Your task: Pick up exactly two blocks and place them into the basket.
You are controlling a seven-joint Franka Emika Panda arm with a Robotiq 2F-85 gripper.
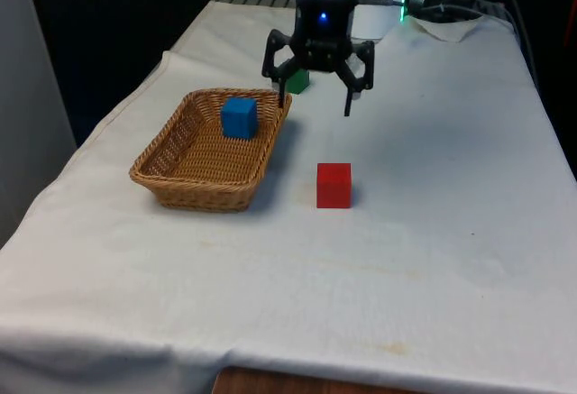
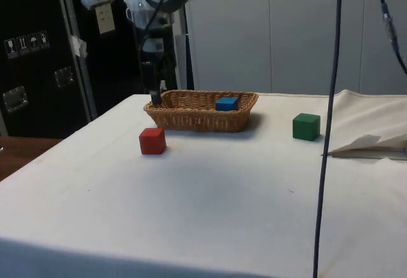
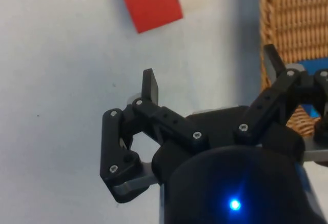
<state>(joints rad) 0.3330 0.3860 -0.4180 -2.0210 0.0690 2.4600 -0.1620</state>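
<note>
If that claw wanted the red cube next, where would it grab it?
Probably from straight above, closing the pincer on two opposite upright faces of the red cube. The cube sits flat on the cloth with open space all round, apart from the basket, so its flat parallel sides are free to pinch.

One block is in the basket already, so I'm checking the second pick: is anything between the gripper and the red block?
Nothing visible is. The gripper hangs open above the cloth beside the basket, and the red block sits alone on bare cloth nearer the front camera. The green block lies away from that path, and the blue block is inside the basket.
</note>
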